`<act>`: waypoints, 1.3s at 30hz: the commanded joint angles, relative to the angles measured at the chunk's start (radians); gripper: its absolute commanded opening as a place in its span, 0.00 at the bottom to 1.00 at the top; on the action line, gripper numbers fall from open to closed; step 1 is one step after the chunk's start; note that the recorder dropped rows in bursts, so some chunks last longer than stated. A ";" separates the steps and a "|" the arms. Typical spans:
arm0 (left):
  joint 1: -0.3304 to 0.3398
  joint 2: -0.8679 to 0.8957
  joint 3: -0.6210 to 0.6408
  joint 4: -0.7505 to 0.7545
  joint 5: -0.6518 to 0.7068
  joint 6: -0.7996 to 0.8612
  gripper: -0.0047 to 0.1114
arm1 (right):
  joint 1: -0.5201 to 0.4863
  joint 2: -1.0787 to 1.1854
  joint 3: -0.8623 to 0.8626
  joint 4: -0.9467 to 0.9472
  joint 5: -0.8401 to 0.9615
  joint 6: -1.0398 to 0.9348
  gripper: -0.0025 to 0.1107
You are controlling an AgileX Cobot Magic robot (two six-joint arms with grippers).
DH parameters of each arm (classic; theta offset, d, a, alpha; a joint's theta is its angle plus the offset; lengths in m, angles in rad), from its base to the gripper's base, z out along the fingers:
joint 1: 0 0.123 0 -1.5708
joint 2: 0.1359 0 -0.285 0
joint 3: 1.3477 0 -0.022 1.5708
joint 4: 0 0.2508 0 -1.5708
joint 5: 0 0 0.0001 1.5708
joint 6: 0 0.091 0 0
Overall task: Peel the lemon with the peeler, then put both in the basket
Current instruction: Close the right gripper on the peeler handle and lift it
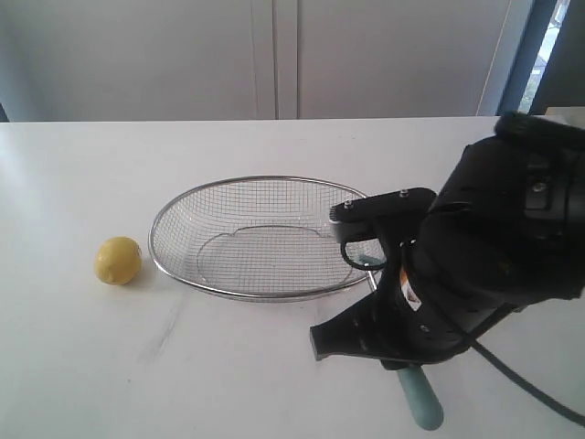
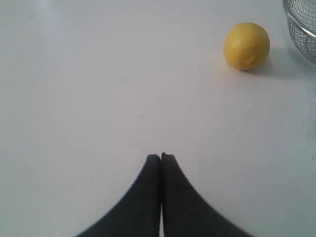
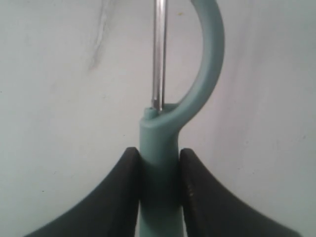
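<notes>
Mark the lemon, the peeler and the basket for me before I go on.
lemon [image 1: 119,260]: exterior view, centre of its yellow skin.
peeler [image 3: 159,140]: right wrist view, teal handle near where it meets the blade.
basket [image 1: 187,229]: exterior view, mesh wall on the lemon's side.

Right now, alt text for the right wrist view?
The right gripper is shut on the peeler, gripping its teal handle just below the curved head and narrow metal blade. Behind lies a white tabletop with a faint grey smudge.
</notes>
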 commanded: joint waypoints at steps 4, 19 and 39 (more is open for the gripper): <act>0.003 -0.004 0.011 -0.006 0.021 -0.002 0.04 | 0.000 -0.048 -0.002 -0.043 0.010 -0.104 0.02; 0.003 -0.004 0.011 -0.006 0.021 -0.002 0.04 | -0.138 -0.076 -0.064 -0.037 0.055 -0.133 0.02; 0.003 -0.004 0.011 -0.006 0.021 -0.002 0.04 | -0.425 -0.076 -0.065 0.233 0.032 -0.550 0.02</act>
